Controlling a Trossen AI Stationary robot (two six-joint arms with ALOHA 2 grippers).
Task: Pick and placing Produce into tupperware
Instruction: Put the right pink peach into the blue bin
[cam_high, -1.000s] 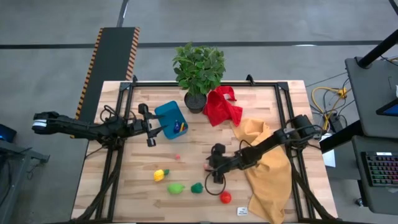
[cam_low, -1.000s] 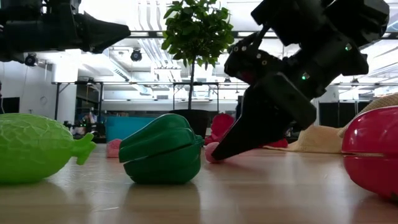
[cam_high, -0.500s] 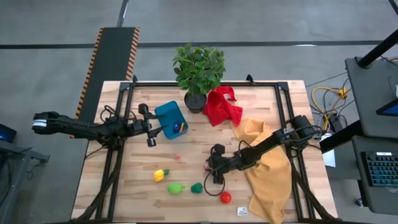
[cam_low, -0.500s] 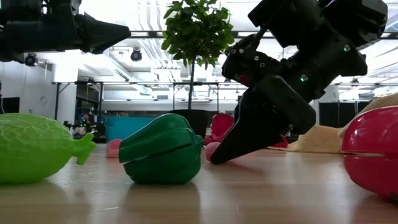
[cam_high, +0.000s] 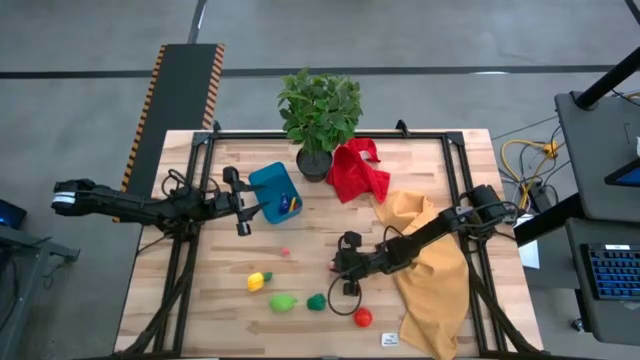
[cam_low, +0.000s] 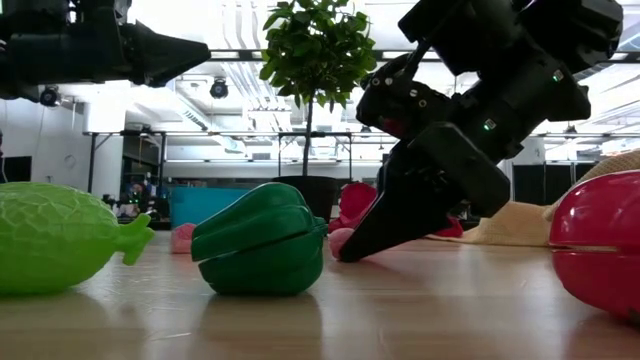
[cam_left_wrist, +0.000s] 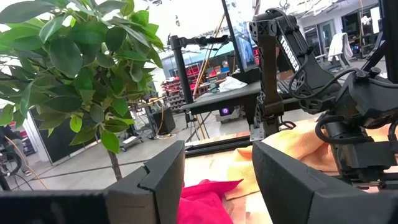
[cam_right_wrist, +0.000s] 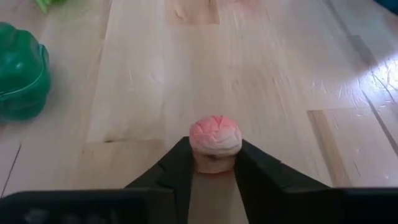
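Change vs earlier: almost none. R arm sits where it was in high view; every piece of produce lies where it was; L arm unmoved.
Right gripper: low over mid-table, tips at the wood, the two dark fingers pinching a small pinkish wrinkled toy fruit from both sides; the fruit's base looks to sit on the board.
Left gripper: raised at table's left side, just beside the tub; fingers spread, nothing between them.
Tupperware: small bright blue rectangular plastic tub w/ rounded corners, upper-left part of the light wooden slat table, next to the black plant pot; holds small dark blue and yellow pieces, too small to id.
Produce, front row: yellow toy w/ green end, pale green ridged toy fruit w/ stalk, dark green toy bell pepper, side by side but apart; red round toy fruit near front edge, well apart from the tub.
Produce, loose: tiny pink piece btwn tub and front row.
Plant: leafy green potted plant in black pot, back edge, centre.
Cloths: crumpled red cloth just beside the pot; mustard-yellow cloth draped over table's right side, under the R arm.
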